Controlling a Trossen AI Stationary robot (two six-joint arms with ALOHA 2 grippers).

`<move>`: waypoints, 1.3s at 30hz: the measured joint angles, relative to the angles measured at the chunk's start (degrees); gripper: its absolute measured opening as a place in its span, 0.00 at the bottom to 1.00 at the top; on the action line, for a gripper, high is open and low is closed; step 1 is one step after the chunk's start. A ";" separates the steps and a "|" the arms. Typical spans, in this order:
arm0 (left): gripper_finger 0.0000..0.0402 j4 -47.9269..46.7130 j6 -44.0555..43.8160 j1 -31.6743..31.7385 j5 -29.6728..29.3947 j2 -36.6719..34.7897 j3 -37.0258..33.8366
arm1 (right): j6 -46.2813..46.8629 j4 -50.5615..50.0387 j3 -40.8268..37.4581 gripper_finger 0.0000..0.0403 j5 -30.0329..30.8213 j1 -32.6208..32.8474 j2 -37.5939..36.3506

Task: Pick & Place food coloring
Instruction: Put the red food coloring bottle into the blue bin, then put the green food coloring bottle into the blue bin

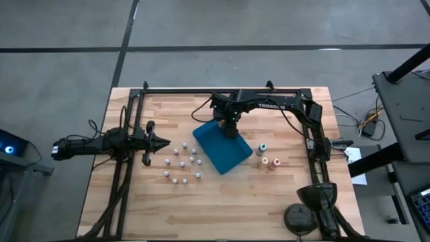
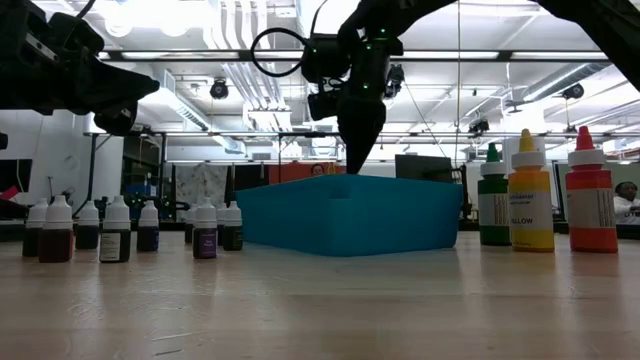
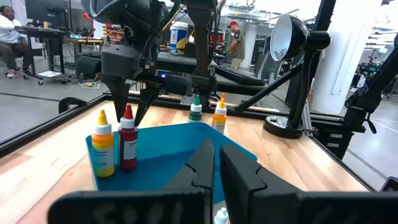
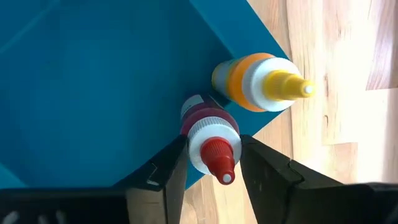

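Two dark fingers of the right claw frame the red-capped bottle in the right wrist view, spread just wider than its shoulders and not seen to press it, so the bottle appears released or about to be taken; which cannot be told. It stands upright in a corner of the blue tray, just beside a yellow-capped bottle, presumably so that the tray wall steadies both. The high view hides these two under the arm, yet shows the tray mid-worktop, the small white-topped bottles scattered at its left and three larger bottles at its right. The left claw is held above the small bottles, its fingers closed on nothing. The low view reveals the labels and the green, yellow and orange tops.
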 joint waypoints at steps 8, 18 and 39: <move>0.00 0.02 0.00 0.00 -0.02 0.00 0.00 | 0.01 -0.04 0.00 0.42 0.00 0.00 -0.15; 0.00 0.02 0.00 0.01 -0.02 0.00 0.00 | 0.90 -0.40 0.52 0.43 0.20 0.08 -3.12; 0.00 0.01 0.00 0.00 -0.02 -0.02 0.01 | 1.03 -2.51 -1.49 0.42 0.29 6.21 -11.86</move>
